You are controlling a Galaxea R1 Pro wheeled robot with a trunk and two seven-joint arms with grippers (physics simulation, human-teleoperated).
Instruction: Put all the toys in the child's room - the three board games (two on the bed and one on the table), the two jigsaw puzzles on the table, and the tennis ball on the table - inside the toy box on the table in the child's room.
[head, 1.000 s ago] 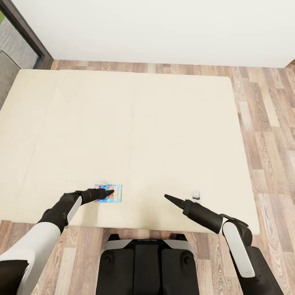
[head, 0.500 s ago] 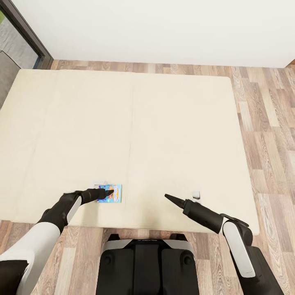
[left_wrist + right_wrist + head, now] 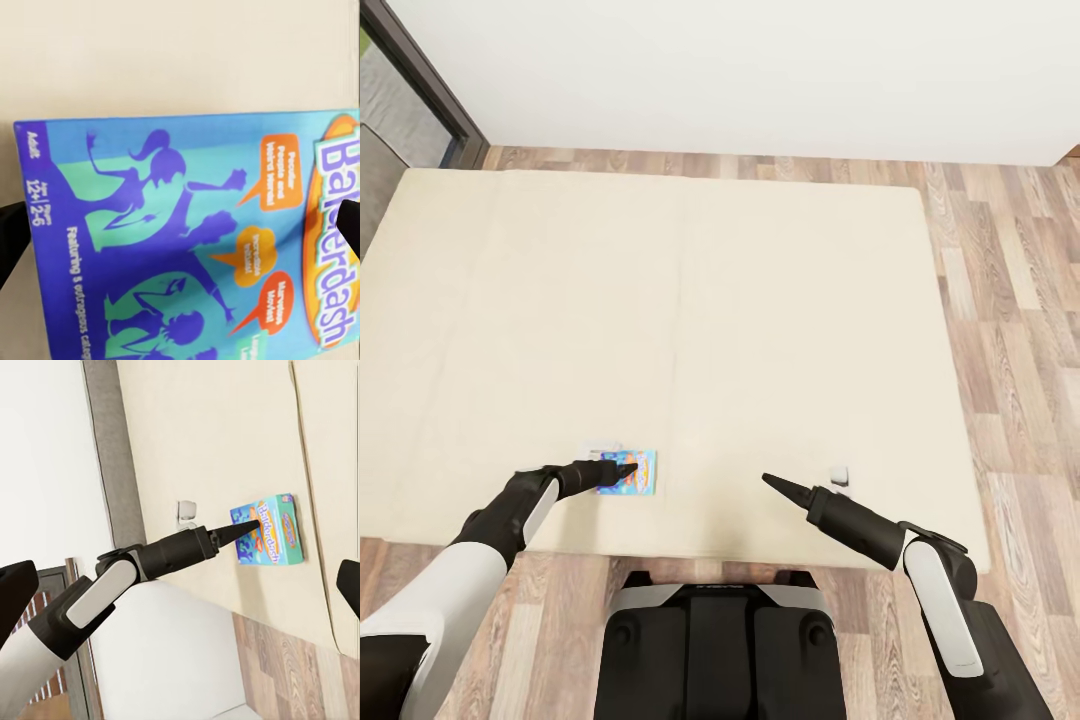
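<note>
Though the right gripper [image 3: 768,480], state unclear, hangs well apart to the right, the left gripper [image 3: 630,467], spread wide, sits directly over the blue board game [image 3: 637,472] flat at the bed's [image 3: 690,300] near-left edge, long axis left-right.

Blue board game [image 3: 630,472] flat on bed [image 3: 760,300]

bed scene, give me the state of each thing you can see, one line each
blue board game: lying flat, face up, on the mattress near the robot's edge.
left pincer: over the blue board game, fingers spread wide to either side of it, not gripping.
right pincer: open, holding nothing, above bare mattress.
bed: beige mattress with the game on it.
</note>
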